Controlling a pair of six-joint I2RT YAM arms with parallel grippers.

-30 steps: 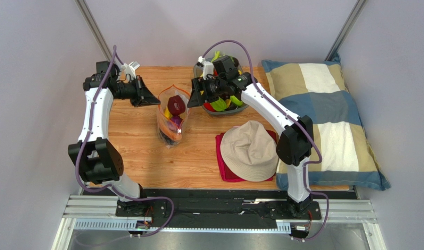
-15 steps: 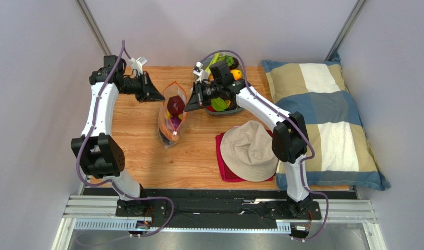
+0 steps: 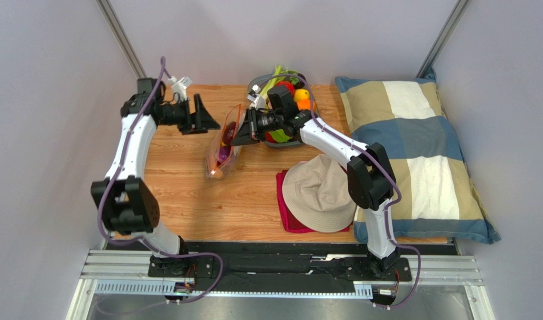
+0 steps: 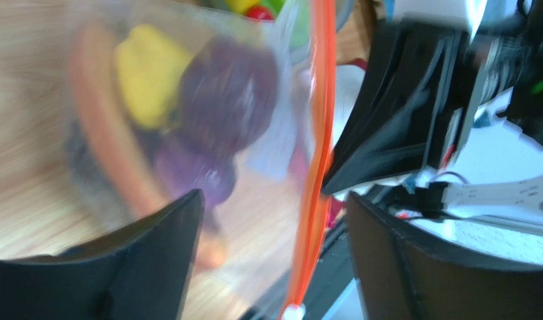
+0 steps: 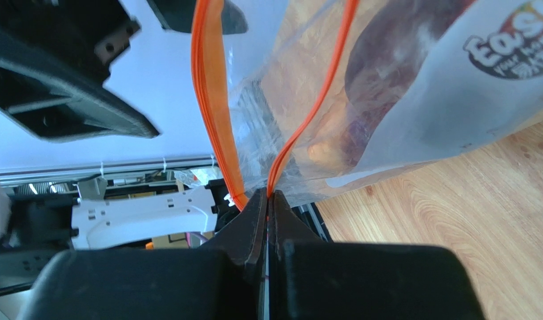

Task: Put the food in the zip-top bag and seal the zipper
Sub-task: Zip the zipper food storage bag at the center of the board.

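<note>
White label [image 5: 501, 50], partly "Eos…", on zip-top bag [image 5: 387, 100]; right hand [image 5: 267, 200] clamped on zipper [image 5: 217, 127], left hand [image 4: 272, 200] apart.

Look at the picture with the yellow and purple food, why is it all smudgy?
Left wrist view: the food inside the zip-top bag is smeared and out of focus, only the zipper looks fairly crisp. Right wrist view: sharp, the label letters show, bright white behind. Top external view: evenly lit and clear.

Probably a lab: grey-walled booth [image 3: 40, 100], aluminium rail [image 3: 454, 270]
</note>
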